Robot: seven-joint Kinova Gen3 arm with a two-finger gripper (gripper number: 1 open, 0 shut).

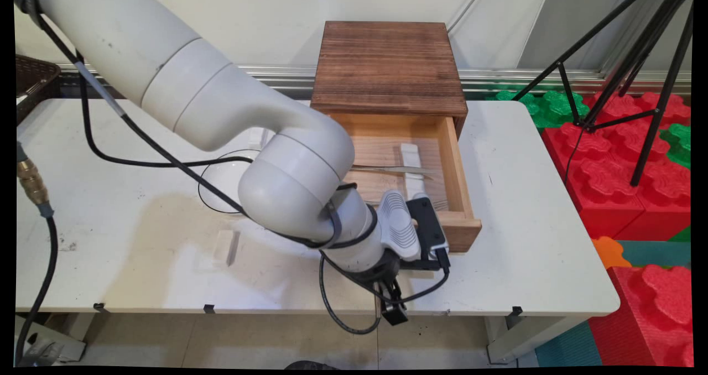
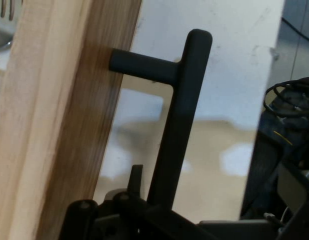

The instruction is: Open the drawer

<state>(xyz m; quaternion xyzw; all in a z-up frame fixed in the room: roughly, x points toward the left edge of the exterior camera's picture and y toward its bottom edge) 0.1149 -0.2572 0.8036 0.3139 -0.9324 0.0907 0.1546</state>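
Table check, single moment. One white table (image 1: 525, 198). On it, at the far side, stands one dark wooden box (image 1: 387, 65) with one drawer (image 1: 452, 159) of pale wood, pulled out toward the near edge. Counted in the drawer: one long white piece (image 1: 410, 156) lying front to back, one thin metal strip (image 1: 398, 169) lying across it, and one set of fork tines (image 1: 441, 203) near the front wall — three items visible, and the arm hides the drawer's left part. The gripper (image 1: 394, 306) hangs low at the table's near edge, just in front of the drawer front (image 1: 463, 237). In the hand view the drawer front (image 2: 69, 125) fills the left side, and one black bar handle (image 2: 180, 120) stands off it on one visible post. The bar's lower end runs straight down into the gripper (image 2: 144, 212) linkage — whether the gripper is closed on the bar or merely around it cannot be told. Left of the drawer, one white bowl (image 1: 224, 178) sits on the table, partly behind the arm. Nearer the front edge lies one small clear block (image 1: 225, 248). Off the table: one dark basket (image 1: 33, 76) at the far left, one black tripod (image 1: 636, 60) at the right, and red and green foam blocks (image 1: 614, 159) on the floor.
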